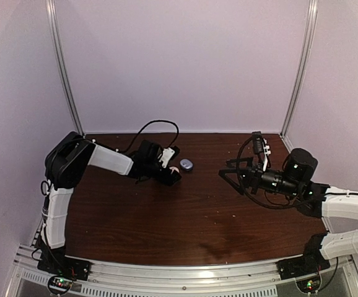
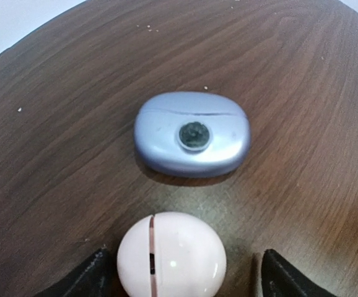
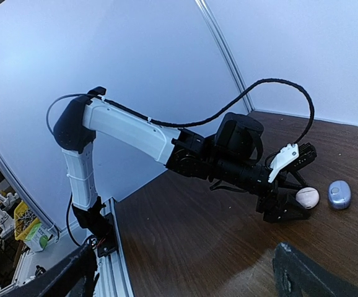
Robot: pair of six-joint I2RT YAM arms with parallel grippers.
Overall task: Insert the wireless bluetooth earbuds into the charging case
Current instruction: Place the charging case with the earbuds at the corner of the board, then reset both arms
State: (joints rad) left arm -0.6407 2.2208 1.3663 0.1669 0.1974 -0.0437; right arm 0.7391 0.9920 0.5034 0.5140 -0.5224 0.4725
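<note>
A round pinkish-white charging case (image 2: 171, 253), closed with its seam showing, sits on the table between the fingers of my left gripper (image 2: 182, 269). The jaws stand open around it, with a clear gap on the right side. A closed blue-grey charging case (image 2: 191, 133) lies just beyond it. From above, the pink case (image 1: 174, 169) and blue case (image 1: 186, 165) sit side by side at my left gripper (image 1: 174, 176). My right gripper (image 1: 231, 176) is open and empty, held above the table to the right. No earbuds are in view.
The dark wooden table (image 1: 185, 223) is walled by pale panels at the back and sides. The right wrist view shows the left arm (image 3: 135, 133), its black cable (image 3: 278, 83), the pink case (image 3: 307, 197) and the blue case (image 3: 339, 193).
</note>
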